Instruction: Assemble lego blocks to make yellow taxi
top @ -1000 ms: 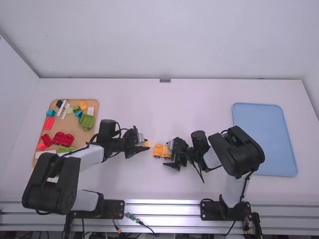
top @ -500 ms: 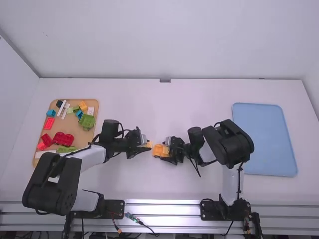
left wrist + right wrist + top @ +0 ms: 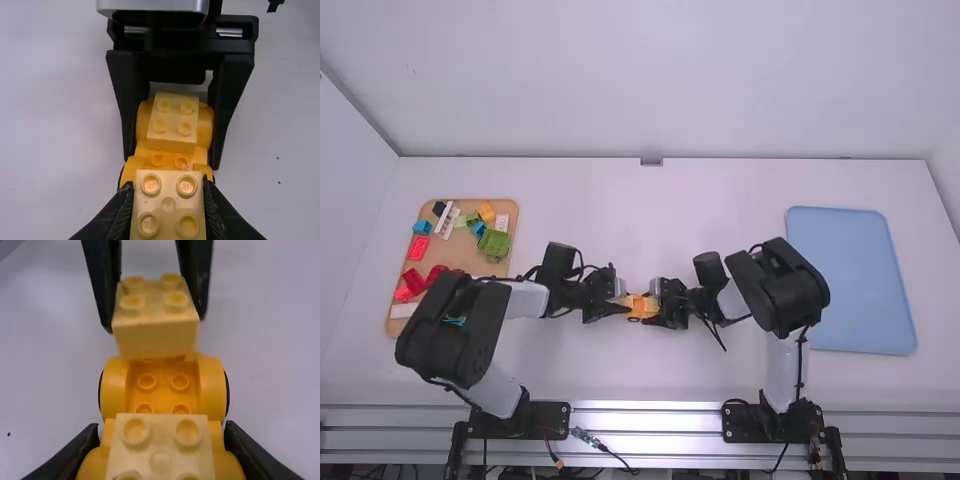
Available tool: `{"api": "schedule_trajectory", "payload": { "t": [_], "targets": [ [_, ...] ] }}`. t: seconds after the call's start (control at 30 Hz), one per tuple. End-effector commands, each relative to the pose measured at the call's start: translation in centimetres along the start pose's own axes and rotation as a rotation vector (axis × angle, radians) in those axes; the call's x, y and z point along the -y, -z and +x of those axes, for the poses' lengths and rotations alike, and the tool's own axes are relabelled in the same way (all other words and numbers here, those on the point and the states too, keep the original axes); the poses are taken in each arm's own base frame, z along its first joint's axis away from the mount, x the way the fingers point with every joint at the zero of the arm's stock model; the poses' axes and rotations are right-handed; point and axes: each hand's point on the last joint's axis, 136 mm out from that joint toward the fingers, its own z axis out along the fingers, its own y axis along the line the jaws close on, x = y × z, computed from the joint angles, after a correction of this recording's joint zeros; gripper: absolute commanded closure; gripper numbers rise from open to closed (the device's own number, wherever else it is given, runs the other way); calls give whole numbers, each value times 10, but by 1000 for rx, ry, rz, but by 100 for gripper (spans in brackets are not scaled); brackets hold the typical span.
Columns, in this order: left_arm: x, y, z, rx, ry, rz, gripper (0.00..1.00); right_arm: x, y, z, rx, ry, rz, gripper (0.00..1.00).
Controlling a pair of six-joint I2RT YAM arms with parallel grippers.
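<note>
High view: the left gripper (image 3: pixel 621 305) has come inward over the last half second; the gap that stood between it and the wheeled base (image 3: pixel 638 307) has closed to almost nothing. The right gripper (image 3: pixel 662 303) has held its place over that interval, at the base's other end, mid-table between the tan tray (image 3: pixel 470 262) of loose blocks and the blue tray (image 3: pixel 850 280). Left wrist view: left fingers closed on a pale yellow brick (image 3: pixel 169 202), studs up. Beyond it the right gripper's fingers flank the base, where a second pale brick (image 3: pixel 172 117) sits mounted at that end. Right wrist view: right fingers grip the base at its sides, the mounted brick between them. The carried brick is over the far part of the base, toward its free end; bare studs (image 3: pixel 180 382) show between the two bricks. Contact underneath: cannot tell. Interpretation: transport looks finished, alignment begun, with the right arm serving as clamp. Next should be lining up over the end studs, then a straight press down. Risk: an off-stud push could tilt the brick or skew the base.
</note>
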Motion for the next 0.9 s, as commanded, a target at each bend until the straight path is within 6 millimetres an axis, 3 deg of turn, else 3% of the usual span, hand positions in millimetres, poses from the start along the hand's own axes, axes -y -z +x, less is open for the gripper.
{"api": "schedule_trajectory", "payload": {
  "t": [0.0, 0.37, 0.87],
  "targets": [
    [0, -7, -6, 14, -40, 35, 98, 0, -2, 4, -9, -1, -16, 74],
    [2, -16, -10, -12, -104, 41, 98, 0, 11, 7, 15, 22, -76, 72],
    [4, -31, -11, 6, -101, 53, 98, 7, 9, 13, -34, 5, -41, 71]
  ]
}}
